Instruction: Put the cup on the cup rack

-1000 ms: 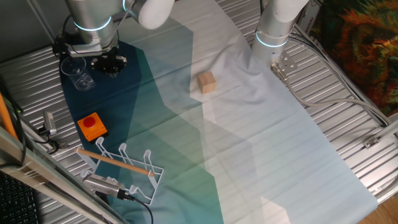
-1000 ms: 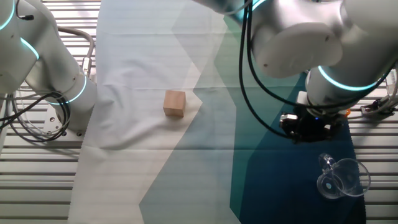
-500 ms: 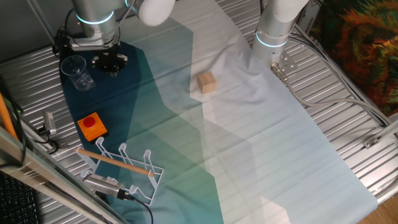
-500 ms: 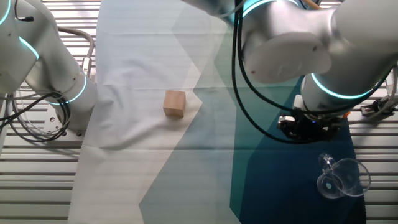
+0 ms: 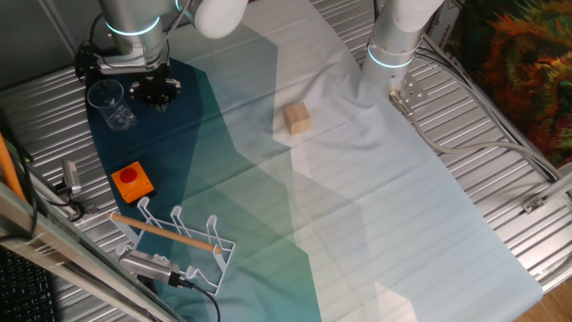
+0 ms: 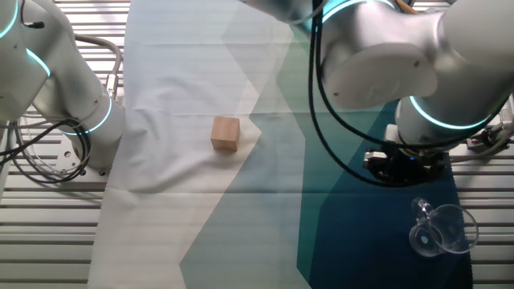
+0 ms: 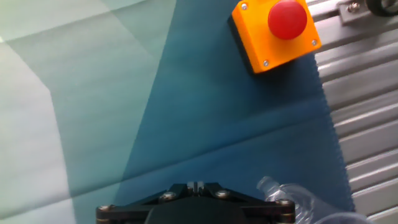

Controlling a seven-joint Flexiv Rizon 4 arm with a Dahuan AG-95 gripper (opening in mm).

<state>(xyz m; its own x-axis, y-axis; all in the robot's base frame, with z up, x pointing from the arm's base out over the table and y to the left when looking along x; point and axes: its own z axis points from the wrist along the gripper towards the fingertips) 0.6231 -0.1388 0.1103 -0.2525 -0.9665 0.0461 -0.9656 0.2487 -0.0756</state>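
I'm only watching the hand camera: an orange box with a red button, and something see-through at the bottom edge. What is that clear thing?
Observer: It is the cup, sitting on the dark blue cloth right beside the gripper, not held by it.
Operator: Where is the rack it should go on?
Observer: The cup rack sits at the cloth's near edge in one fixed view, beyond the orange block as seen from the cup.
Operator: Anything else on the table?
Observer: A tan wooden cube lies on the pale part of the cloth, well apart from the rest.
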